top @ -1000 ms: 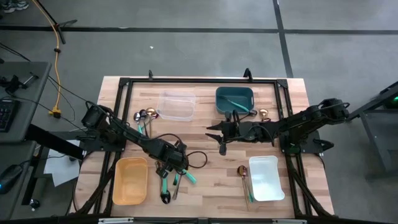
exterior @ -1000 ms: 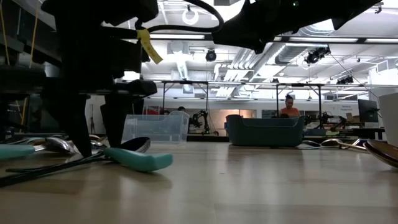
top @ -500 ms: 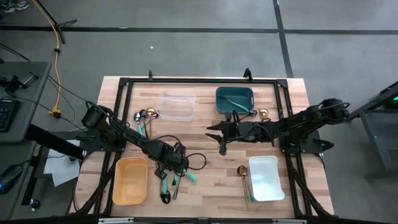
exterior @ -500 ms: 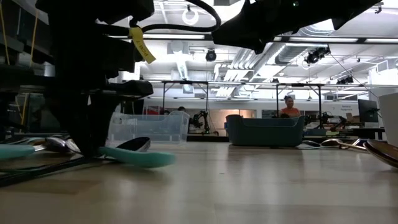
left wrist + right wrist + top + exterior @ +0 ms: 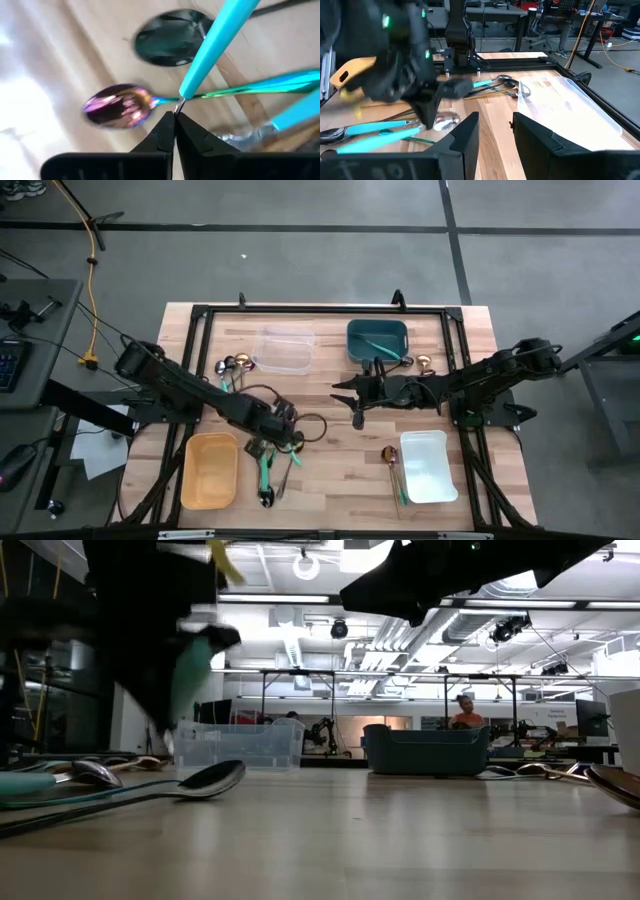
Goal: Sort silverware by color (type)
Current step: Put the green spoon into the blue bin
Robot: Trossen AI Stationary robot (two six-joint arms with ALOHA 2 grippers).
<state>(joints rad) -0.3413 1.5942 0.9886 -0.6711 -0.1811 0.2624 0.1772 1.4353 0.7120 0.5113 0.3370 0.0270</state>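
Left wrist view: left gripper [image 5: 174,114] fingers pinched together on slim teal-handled spoon [image 5: 218,41], tilted above wooden bench [image 5: 340,465] | glossy iridescent pink-purple spoon [image 5: 117,106] and dark black spoon [image 5: 172,37] lie below | spoon lay flat a second ago, now lifted | right gripper [image 5: 358,417] hovers mid-bench, fingers apart, empty.

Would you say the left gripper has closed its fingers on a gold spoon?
No, the left gripper pinches the end of a teal-handled utensil lifted off the table.
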